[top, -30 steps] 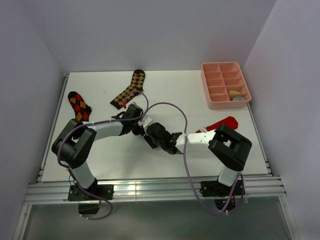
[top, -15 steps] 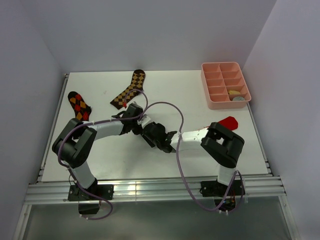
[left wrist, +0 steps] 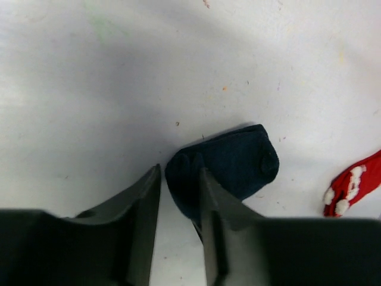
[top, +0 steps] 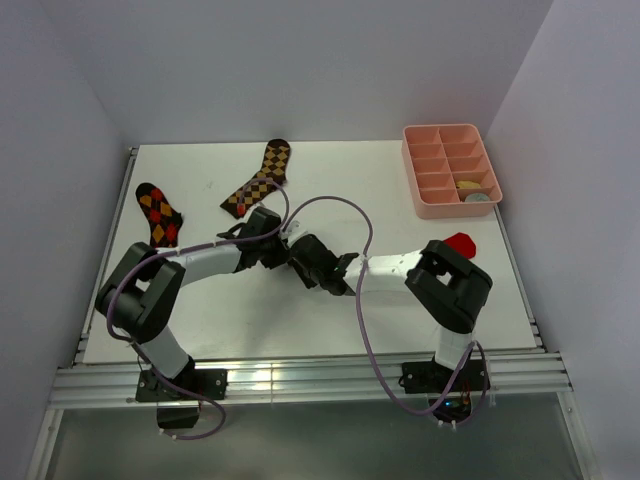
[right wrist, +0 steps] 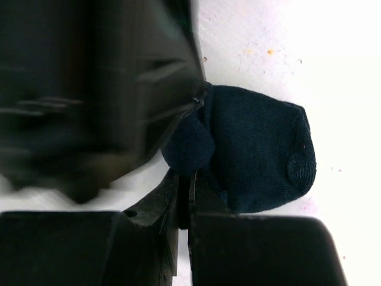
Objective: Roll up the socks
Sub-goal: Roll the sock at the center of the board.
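White tabletop (top: 420,290) carried the bundled navy sock (right wrist: 256,149) near its middle, between the two arms. The right gripper (right wrist: 183,179) was clenched on the sock's folded edge. The left gripper (left wrist: 177,170) stood parted, released, at the sock's left side.

The short sock (right wrist: 262,149) lies mid-table (top: 400,300), the right-hand sock (top: 461,241) near the right edge. Behind and left lie the back sock (top: 258,180) and, by the left edge, the left-hand sock (top: 158,213); the compartment tray (top: 443,211) sits back right.

Left end effector (left wrist: 177,168) ajar, right (right wrist: 184,176) closed.
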Motion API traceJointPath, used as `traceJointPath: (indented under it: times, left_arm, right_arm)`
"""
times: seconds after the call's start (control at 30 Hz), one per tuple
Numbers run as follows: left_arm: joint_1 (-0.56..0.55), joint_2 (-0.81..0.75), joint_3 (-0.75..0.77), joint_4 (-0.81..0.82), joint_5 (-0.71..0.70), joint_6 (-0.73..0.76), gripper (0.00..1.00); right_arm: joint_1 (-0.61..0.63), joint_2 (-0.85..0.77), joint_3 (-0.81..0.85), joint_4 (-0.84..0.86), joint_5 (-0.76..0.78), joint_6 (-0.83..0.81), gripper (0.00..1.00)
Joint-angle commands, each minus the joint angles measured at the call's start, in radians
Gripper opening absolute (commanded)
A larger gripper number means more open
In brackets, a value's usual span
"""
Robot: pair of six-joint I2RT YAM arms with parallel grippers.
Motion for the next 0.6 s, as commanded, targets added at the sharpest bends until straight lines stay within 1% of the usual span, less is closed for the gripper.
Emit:
traceJointPath:
  times: [0.0, 0.03, 0.07, 0.13, 0.17, 0.2, 0.3, 0.43, 0.57]
  left_arm:
    - [0.0, -0.09, -0.049, 0.046, -0.027, -0.064, 0.39]
    - [0.005, -0.098, -0.056, 0.062, -0.025, -0.066, 0.43]
    - [0.007, -0.106, -0.06, 0.066, -0.022, -0.066, 0.46]
    - [0.01, -0.114, -0.062, 0.07, -0.005, -0.055, 0.48]
    - [0.01, -0.117, -0.062, 0.072, -0.005, -0.052, 0.49]
    - [0.01, -0.12, -0.068, 0.073, 0.004, -0.049, 0.52]
    - [0.01, -0.141, -0.111, 0.13, 0.016, -0.069, 0.53]
    - [0.01, -0.169, -0.172, 0.228, 0.039, -0.104, 0.54]
    - [0.005, -0.152, -0.192, 0.299, 0.067, -0.123, 0.55]
  right_arm:
    - [-0.055, -0.03, -0.041, -0.062, -0.165, 0.064, 0.0]
    - [-0.081, -0.043, -0.053, -0.062, -0.235, 0.072, 0.0]
    - [-0.095, -0.052, -0.064, -0.034, -0.254, 0.075, 0.0]
    - [-0.137, -0.066, -0.088, -0.007, -0.362, 0.082, 0.0]
    - [-0.154, -0.067, -0.091, -0.007, -0.39, 0.087, 0.0]
    - [-0.174, -0.066, -0.097, -0.003, -0.422, 0.102, 0.0]
    - [-0.251, -0.067, -0.116, 0.025, -0.522, 0.145, 0.0]
    - [-0.308, -0.044, -0.131, 0.065, -0.652, 0.216, 0.0]
    - [-0.404, 0.009, -0.163, 0.171, -0.815, 0.306, 0.0]
